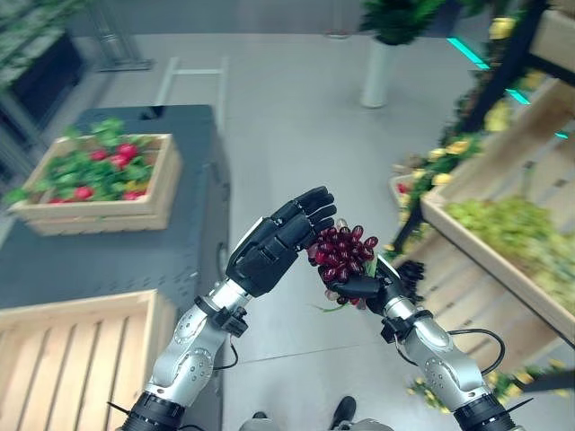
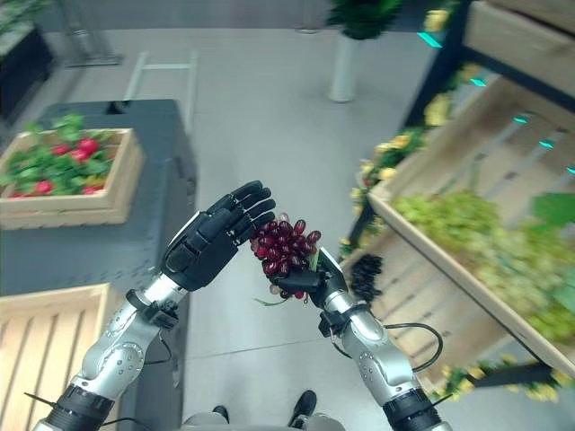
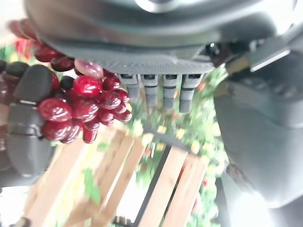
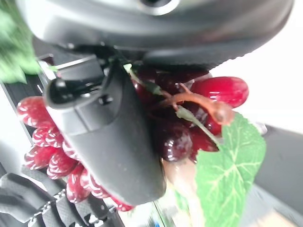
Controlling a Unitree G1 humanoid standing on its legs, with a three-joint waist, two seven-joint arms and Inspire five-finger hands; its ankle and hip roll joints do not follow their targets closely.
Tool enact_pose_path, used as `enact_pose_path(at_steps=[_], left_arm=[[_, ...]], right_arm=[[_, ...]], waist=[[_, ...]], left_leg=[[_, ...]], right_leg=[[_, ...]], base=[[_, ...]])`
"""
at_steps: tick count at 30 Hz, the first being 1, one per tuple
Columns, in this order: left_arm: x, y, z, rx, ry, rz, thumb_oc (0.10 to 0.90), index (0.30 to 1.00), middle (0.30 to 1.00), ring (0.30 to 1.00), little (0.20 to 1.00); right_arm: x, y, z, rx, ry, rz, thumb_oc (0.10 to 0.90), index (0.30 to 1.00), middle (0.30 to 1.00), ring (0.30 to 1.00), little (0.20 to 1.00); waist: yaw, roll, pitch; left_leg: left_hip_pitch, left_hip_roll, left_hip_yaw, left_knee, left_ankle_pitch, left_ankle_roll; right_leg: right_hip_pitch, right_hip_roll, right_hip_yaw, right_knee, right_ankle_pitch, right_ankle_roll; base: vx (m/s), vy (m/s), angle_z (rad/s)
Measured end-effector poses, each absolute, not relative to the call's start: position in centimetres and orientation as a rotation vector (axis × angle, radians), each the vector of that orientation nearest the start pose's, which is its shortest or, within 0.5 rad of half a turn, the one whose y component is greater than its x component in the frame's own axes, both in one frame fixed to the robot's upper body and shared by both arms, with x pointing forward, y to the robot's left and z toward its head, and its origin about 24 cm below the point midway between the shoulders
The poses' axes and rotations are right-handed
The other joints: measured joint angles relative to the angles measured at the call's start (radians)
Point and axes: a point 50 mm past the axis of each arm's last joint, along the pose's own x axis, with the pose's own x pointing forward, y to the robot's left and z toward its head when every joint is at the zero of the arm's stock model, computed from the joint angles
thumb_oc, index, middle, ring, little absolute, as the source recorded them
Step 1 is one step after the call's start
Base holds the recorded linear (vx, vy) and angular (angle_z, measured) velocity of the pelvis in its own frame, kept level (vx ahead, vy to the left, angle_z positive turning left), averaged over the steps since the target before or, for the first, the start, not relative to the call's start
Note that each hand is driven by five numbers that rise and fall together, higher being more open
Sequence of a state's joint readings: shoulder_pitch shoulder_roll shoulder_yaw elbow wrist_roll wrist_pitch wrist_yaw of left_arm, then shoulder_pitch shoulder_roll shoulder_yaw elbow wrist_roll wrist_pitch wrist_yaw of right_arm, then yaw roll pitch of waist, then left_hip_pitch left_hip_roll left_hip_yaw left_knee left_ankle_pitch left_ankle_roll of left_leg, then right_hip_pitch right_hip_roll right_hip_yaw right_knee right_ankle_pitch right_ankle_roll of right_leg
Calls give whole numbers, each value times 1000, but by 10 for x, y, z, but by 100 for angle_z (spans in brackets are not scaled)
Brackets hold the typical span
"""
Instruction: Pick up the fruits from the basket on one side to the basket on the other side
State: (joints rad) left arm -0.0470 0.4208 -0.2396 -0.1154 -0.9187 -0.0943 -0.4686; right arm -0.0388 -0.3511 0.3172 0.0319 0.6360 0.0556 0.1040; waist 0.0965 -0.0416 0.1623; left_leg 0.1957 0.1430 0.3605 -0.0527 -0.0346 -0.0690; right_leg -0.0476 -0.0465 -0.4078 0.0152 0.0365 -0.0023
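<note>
Grapes (image 1: 342, 251), a dark red bunch with a green leaf (image 4: 230, 163) on its stem, sit in the right hand (image 1: 375, 292), held up in the air between the two arms, over the grey floor (image 1: 287, 117). The right hand's fingers and thumb (image 4: 111, 137) are curled round the bunch from below, so the berries bulge out above and to the side of them. The left hand (image 1: 269, 247) stands just beside the bunch on its left, palm turned toward it, fingers (image 3: 154, 90) straight and relaxed, their tips touching or nearly touching the top berries; I cannot tell which. It grips nothing.

To the robot's left a dark table (image 1: 108, 260) carries two wooden crates. The far crate (image 1: 103, 211) holds red fruit among green leaves. The near crate (image 1: 81, 359), at the lower left corner, shows bare slats. The two crates are well apart on the table.

To the right, a slanted wooden shelf (image 1: 485, 256) holds a heap of green grapes (image 1: 517, 229) in its upper tray. A small dark bunch (image 2: 366, 274) lies on the lower slats, close to the right hand. Yellow and green foliage (image 1: 449, 153) trims the shelf's frame. Farther back on the floor stands a white planter (image 1: 379, 72) with a green plant (image 1: 400, 18).
</note>
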Motion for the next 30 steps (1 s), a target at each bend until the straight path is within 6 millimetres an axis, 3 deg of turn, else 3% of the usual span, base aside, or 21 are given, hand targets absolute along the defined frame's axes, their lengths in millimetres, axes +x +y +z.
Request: enact_pose_path(at_steps=[3, 6, 8, 9, 11, 13, 14, 16, 19, 22, 24, 27, 30], left_arm=[[242, 131, 89, -542, -192, -751, 800, 900, 900, 900, 900], [240, 120, 87, -577, -191, -783, 800, 900, 900, 900, 900], [239, 116, 87, -591, -195, -800, 800, 900, 900, 900, 900], [239, 113, 87, -602, -201, -808, 800, 900, 900, 900, 900], [239, 115, 88, -593, -204, -815, 800, 900, 900, 900, 900], [238, 119, 86, -577, -192, -807, 800, 900, 900, 900, 900], [236, 121, 85, -572, -187, -804, 800, 900, 900, 900, 900], [237, 123, 85, -562, -186, -806, 800, 900, 900, 900, 900], [237, 124, 86, -559, -187, -809, 800, 900, 900, 900, 900], [237, 124, 85, -559, -185, -809, 800, 900, 900, 900, 900], [237, 123, 84, -561, -162, -830, 800, 900, 900, 900, 900], [232, 120, 79, -547, -106, -940, 800, 900, 900, 900, 900], [225, 123, 80, -464, -75, -1068, 800, 900, 900, 900, 900]], right_arm=[[243, -140, 23, 268, 205, 379, 400, 300, 300, 300, 300], [238, -146, 18, 257, 229, 361, 400, 300, 300, 300, 300], [238, -151, 18, 240, 230, 355, 400, 300, 300, 300, 300], [238, -154, 19, 237, 226, 346, 400, 300, 300, 300, 300], [239, -155, 19, 254, 222, 328, 400, 300, 300, 300, 300], [237, -153, 17, 264, 225, 330, 400, 300, 300, 300, 300], [237, -153, 18, 265, 221, 336, 400, 300, 300, 300, 300], [237, -153, 18, 263, 221, 343, 400, 300, 300, 300, 300], [235, -156, 16, 251, 242, 350, 400, 300, 300, 300, 300], [235, -160, 15, 230, 267, 348, 400, 300, 300, 300, 300], [233, -166, 13, 213, 282, 340, 400, 300, 300, 300, 300], [221, -179, 2, 222, 327, 285, 400, 300, 300, 300, 300], [209, -183, -7, 234, 369, 274, 400, 300, 300, 300, 300]], waist=[[-32, 4, -2], [-68, 3, -3], [-80, 10, -5], [-86, 27, -10], [-79, 5, -10], [-63, -40, -4], [-52, -44, -4], [-61, -41, -4], [-76, -39, -4], [-72, -26, -5], [-76, 22, -7], [-80, 63, -6], [-80, 61, -6]], left_leg=[[-3, 11, 1, 25, 0, 0], [-33, 13, 1, 101, -3, -3], [-37, 8, -3, 73, -3, -6], [-45, 12, -6, 62, 12, -14], [-71, 22, -15, 140, -1, -23], [-156, 0, -113, 322, -20, -17], [-165, -42, -201, 273, -33, -18], [-166, -77, -278, 155, -30, -15], [-169, -80, -325, 3, -12, -26], [-192, -64, -383, -20, -3, -32], [-191, -56, -382, -7, -12, -15], [-165, -83, -364, -28, 106, 39], [-143, -121, -353, -37, 109, 70]], right_leg=[[4, 32, 58, -54, 41, -25], [31, 32, 84, -96, 54, -38], [33, 38, 101, -103, 54, -42], [30, 55, 103, -103, 47, -40], [20, 61, 132, -98, 41, -48], [27, 34, 200, -97, 44, -61], [29, 25, 240, -99, 47, -57], [31, 24, 285, -104, 52, -50], [40, 27, 297, -108, 52, -48], [40, 32, 323, -108, 50, -28], [43, 35, 312, -108, 49, 3], [66, 4, 311, -104, 41, 54], [79, -38, 307, -103, 33, 94]], base=[[-43, -273, -66], [-37, -238, -25], [-51, -247, -16], [-32, -186, -24], [-16, -116, -45], [37, 50, -76], [72, 132, -81], [91, 139, -80], [115, 214, -70], [93, 287, -73], [91, 303, -66], [51, 224, -27], [33, 194, 2]])
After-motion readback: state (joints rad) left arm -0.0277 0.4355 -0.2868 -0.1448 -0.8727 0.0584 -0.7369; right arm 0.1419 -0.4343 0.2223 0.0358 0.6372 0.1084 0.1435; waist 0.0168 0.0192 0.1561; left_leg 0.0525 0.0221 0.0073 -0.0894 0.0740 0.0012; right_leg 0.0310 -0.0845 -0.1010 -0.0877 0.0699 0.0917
